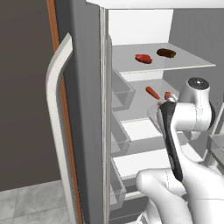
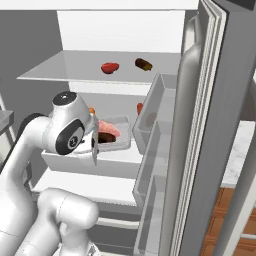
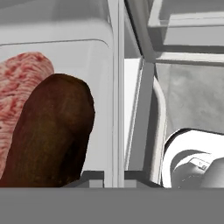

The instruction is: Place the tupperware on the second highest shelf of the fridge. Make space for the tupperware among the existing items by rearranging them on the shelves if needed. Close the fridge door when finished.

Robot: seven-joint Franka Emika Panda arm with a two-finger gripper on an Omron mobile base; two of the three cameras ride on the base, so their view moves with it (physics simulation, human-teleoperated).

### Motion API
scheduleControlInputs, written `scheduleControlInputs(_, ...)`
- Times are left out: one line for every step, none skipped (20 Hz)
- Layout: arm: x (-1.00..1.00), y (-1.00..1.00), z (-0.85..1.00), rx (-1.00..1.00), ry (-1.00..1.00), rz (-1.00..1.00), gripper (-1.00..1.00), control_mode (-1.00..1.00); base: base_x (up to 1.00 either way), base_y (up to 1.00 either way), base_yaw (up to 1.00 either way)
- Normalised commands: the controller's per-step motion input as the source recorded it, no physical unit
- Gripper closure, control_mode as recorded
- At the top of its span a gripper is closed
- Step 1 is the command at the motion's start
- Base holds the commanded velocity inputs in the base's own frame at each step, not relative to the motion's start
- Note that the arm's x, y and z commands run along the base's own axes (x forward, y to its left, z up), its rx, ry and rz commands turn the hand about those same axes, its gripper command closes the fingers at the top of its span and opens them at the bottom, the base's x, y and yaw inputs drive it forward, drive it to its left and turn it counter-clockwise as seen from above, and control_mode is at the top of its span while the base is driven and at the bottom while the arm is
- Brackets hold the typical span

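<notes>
The white Franka arm with dark joints rises from the base, bends at its elbow and reaches forward into the tall grey French-door fridge (image 1: 83,109). Its wrist turns sideways at mid-height of the fridge's interior. The two-finger gripper (image 3: 114,178) is clamped on the wall of the shallow translucent-white tupperware tray (image 2: 122,135).

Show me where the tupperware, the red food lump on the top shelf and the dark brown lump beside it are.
tupperware (image 2: 120,141): right base view, on its right rim.
red lump (image 2: 110,67): right base view, on its middle.
dark brown lump (image 2: 143,64): right base view, on its middle.
</notes>
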Motion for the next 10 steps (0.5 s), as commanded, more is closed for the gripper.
scheduleControlInputs(0.21, 0.0, 0.0, 0.22, -0.01, 0.0, 1.0, -1.0, 0.0, 0.0, 0.0)
scheduleControlInputs(0.24, 0.0, 0.0, 0.18, -0.02, 0.03, 1.0, -1.0, 0.0, 0.0, 0.0)
scheduleControlInputs(0.24, 0.0, 0.0, 0.13, -0.03, 0.05, 1.0, -1.0, 0.0, 0.0, 0.0)
scheduleControlInputs(0.26, 0.0, -0.04, 0.08, -0.04, 0.06, 1.0, -1.0, 0.0, 0.0, 0.0)
scheduleControlInputs(0.28, 0.0, -0.05, 0.06, -0.09, 0.05, 1.0, -1.0, 0.0, 0.0, 0.0)
scheduleControlInputs(0.31, 0.02, -0.07, 0.03, -0.11, 0.05, 1.0, -1.0, 0.0, 0.0, 0.0)
scheduleControlInputs(0.28, 0.11, -0.11, 0.01, -0.14, 0.08, 1.0, -1.0, 0.0, 0.0, 0.0)
scheduleControlInputs(0.29, 0.19, -0.16, 0.0, -0.14, 0.09, 1.0, -1.0, 0.0, 0.0, 0.0)
scheduleControlInputs(0.33, 0.19, -0.19, 0.0, -0.13, 0.09, 1.0, -1.0, 0.0, 0.0, 0.0)
scheduleControlInputs(0.38, 0.18, -0.21, 0.0, -0.12, 0.08, 1.0, -1.0, 0.0, 0.0, 0.0)
